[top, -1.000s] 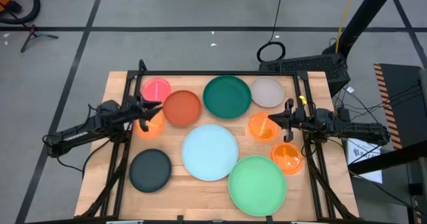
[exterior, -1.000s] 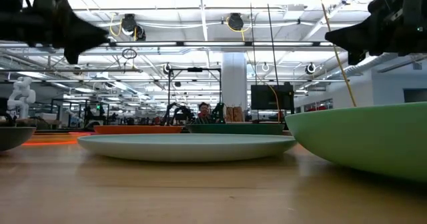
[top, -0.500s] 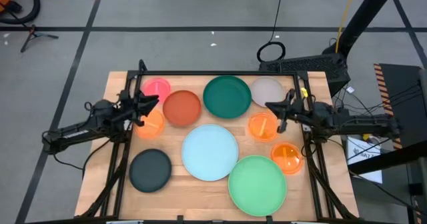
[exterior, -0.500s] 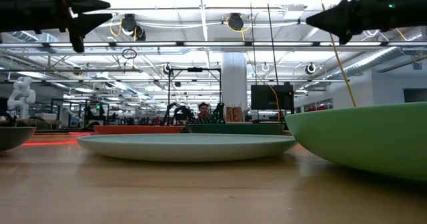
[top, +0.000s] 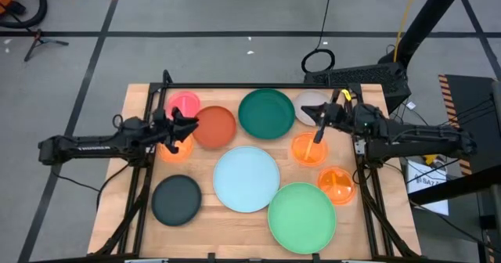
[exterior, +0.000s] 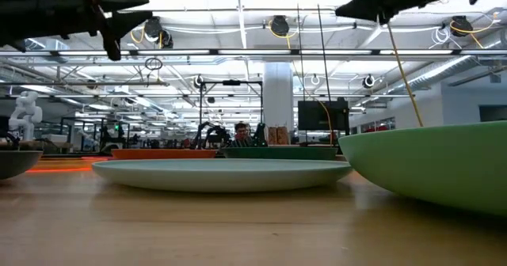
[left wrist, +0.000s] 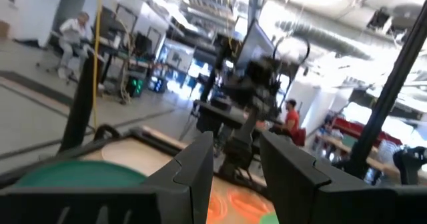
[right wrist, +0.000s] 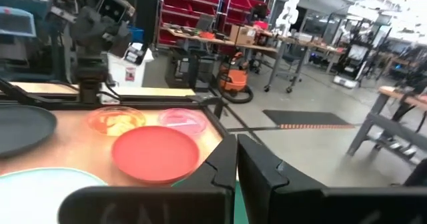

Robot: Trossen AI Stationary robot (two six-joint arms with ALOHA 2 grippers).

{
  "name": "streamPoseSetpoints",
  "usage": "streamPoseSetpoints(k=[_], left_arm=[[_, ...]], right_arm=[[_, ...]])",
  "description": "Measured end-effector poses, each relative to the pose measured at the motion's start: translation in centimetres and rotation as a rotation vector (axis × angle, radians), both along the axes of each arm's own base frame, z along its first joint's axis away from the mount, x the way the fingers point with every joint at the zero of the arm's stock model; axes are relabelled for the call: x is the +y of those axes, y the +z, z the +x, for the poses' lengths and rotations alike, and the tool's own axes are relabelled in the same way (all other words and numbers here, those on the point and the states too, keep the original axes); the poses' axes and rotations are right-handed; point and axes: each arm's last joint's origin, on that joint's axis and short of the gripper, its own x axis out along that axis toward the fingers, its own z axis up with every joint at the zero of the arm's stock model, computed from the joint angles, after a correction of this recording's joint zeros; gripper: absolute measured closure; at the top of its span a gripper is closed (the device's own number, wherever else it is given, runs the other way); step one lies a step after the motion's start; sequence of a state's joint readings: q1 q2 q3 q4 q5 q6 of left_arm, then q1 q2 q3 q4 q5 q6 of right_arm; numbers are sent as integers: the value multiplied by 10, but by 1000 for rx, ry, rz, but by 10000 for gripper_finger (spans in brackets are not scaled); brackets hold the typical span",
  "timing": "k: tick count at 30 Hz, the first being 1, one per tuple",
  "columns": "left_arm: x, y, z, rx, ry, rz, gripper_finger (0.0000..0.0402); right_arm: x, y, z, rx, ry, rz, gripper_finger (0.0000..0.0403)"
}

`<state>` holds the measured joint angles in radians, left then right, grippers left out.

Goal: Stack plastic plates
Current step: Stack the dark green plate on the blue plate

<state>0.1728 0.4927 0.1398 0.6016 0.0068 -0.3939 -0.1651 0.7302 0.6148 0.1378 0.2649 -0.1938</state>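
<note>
Plastic plates lie singly, bottoms down, on the wooden table (top: pixel 137 169): pink (top: pixel 185 104), red-brown (top: pixel 213 127), dark green (top: pixel 267 113), grey-white (top: pixel 311 105), three translucent orange (top: pixel 178 147) (top: pixel 307 149) (top: pixel 337 183), light blue (top: pixel 246 178), light green (top: pixel 302 213), black (top: pixel 176 199). My left gripper (top: pixel 190 126) (left wrist: pixel 237 167) hovers open above the left orange and red-brown plates, pointing toward the table's right. My right gripper (top: pixel 319 120) (right wrist: pixel 237 164) is shut, raised above the grey-white and an orange plate, pointing left. Both are high above the plates in the low view (exterior: pixel 127 1) (exterior: pixel 352 9).
A black metal frame (top: pixel 258 86) runs along the table's far edge and down both sides. Bare wood shows at the near left corner (top: pixel 125 232). A person sits far behind the table (exterior: pixel 241 131), and others show in the room beyond (left wrist: pixel 75 31).
Both grippers have risen well clear of the plates. My right gripper has climbed the most, moving toward the table's far edge and a little toward its middle. My left gripper has edged toward the red-brown plate. No plate has moved.
</note>
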Motion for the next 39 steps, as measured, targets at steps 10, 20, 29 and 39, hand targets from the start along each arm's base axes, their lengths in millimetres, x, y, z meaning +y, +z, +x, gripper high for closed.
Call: streamPoseSetpoints(k=[10,20,29,39], left_arm=[[-11,5,28,67,-58,-45,273],[-16,42,96,449,-32,138,273],[-7,31,157,724,-44,338,273],[28,8,212,969,-46,421,273]], right_arm=[[-1,7,1,42,2,-168,394],[-1,7,1,43,2,-178,394],[-1,7,1,27,0,-134,394],[-1,2,0,57,1,-90,394]])
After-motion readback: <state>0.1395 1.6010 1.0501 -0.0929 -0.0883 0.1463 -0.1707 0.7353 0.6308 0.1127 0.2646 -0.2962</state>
